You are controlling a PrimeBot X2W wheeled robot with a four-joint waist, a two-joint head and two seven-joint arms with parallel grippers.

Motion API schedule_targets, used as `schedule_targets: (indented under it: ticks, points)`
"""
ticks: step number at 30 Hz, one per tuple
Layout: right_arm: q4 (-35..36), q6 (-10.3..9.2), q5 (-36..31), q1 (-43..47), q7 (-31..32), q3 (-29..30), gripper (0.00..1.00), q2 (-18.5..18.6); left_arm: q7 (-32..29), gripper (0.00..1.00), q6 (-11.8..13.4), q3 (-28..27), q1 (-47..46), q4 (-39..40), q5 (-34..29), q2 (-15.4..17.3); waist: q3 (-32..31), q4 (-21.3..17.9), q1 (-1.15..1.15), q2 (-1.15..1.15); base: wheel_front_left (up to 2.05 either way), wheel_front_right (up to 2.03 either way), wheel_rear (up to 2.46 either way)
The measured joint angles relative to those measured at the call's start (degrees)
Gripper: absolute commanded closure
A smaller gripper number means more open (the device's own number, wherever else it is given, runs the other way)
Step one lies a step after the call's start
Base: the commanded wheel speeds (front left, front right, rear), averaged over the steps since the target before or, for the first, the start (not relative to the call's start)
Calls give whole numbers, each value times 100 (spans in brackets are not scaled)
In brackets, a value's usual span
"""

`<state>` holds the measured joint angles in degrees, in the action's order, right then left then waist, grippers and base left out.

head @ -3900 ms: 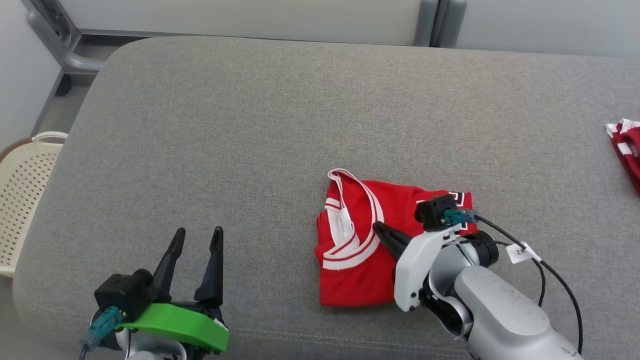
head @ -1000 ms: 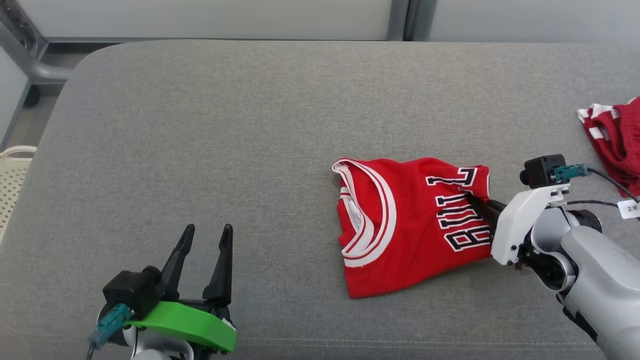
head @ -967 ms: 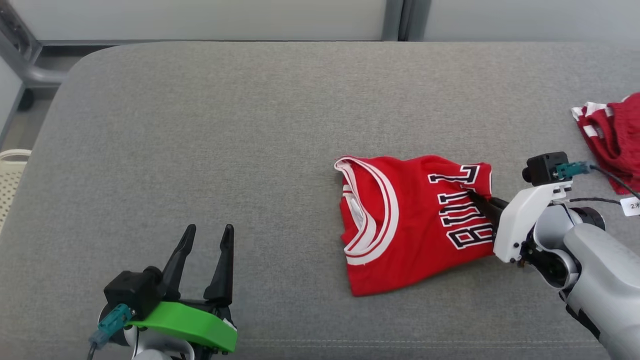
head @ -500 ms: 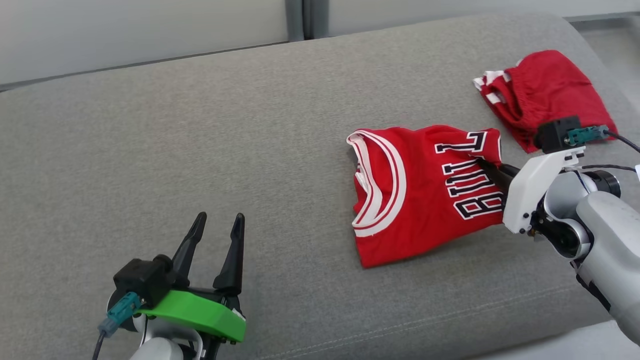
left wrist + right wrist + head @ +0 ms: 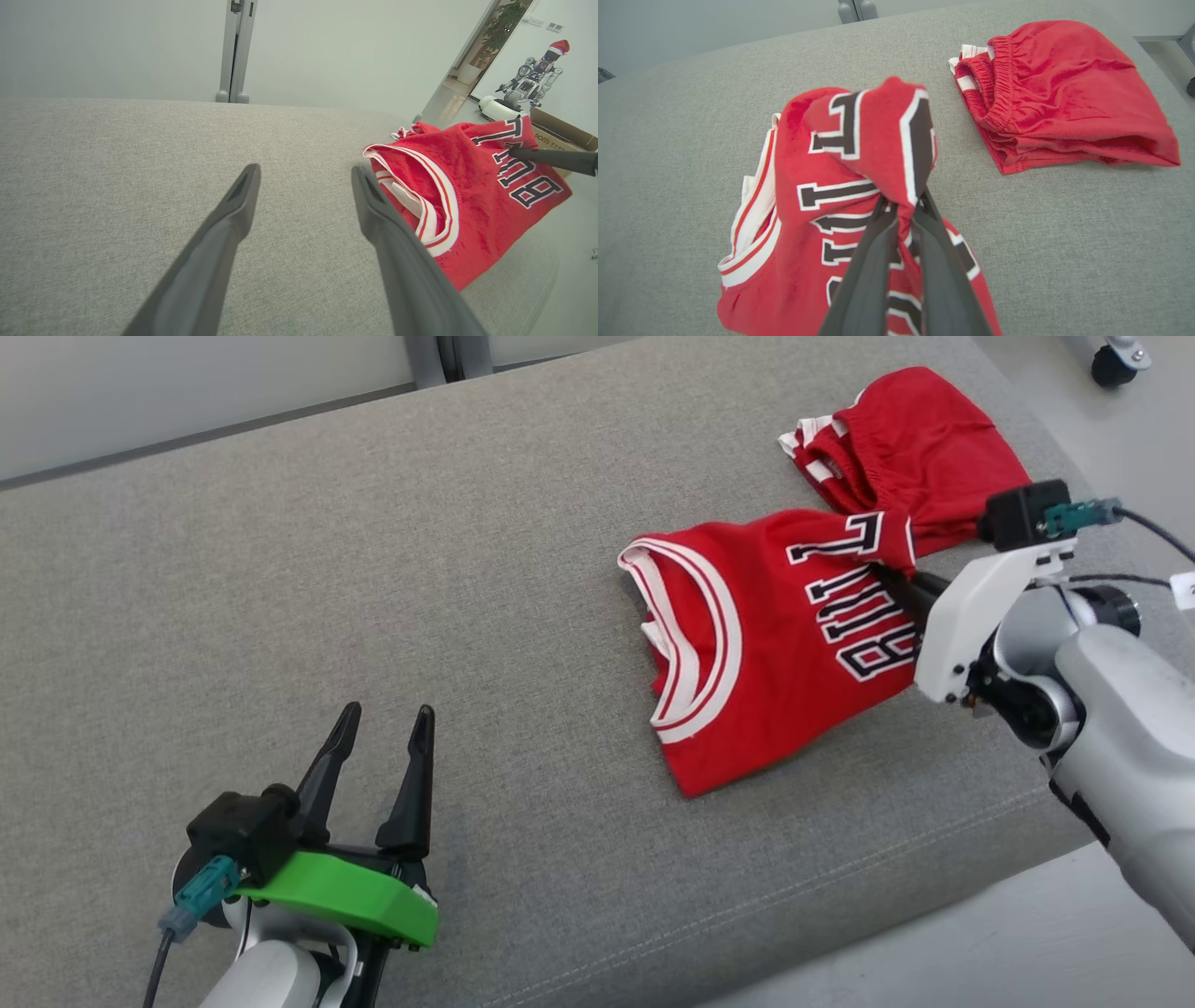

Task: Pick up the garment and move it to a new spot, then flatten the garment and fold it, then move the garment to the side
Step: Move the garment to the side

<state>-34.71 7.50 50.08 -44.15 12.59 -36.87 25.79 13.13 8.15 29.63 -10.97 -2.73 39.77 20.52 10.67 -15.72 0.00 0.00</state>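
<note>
jersey: red and folded, with the white-trimmed neck toward 9 o'clock in the head view and the black-and-white letters toward 3 o'clock. most of it lies on the grey cushion, right of the middle and close to the front edge.
right tool: closed, pinching a bunched corner at the lettered end of the jersey. that corner stands up in a peak past the fingertips, and the rest trails on the cushion.
left tool: jaws wide apart and holding nothing, over bare cushion at 7 o'clock in the head view. it is well apart from the jersey, which lies toward its 2 o'clock.
shorts: red and folded, with an elastic waistband and white trim, at 1 o'clock from the jersey near the cushion's far right corner. the right wrist view shows a strip of cushion between them and the jersey.
beyond the cushion: a pale wall with a grey post at 12 o'clock.
</note>
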Motion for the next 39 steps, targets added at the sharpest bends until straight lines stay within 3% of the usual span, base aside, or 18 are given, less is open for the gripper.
schedule_targets:
  ticks: [10,26,39]
  points:
    - [-715,-1,-207,-1032,205,175,100,229,-81,0,67,-16,-38,136,-16,105,226,329,0,0,0,0,0]
    - [-1192,0,-539,-2207,499,99,100,1120,-316,0,277,-109,-248,791,-192,428,884,714,0,0,0,0,0]
    - [-1881,3,-1267,-2882,615,29,100,1836,-678,0,455,5,-503,1470,-480,660,1594,864,1,0,0,0,0]
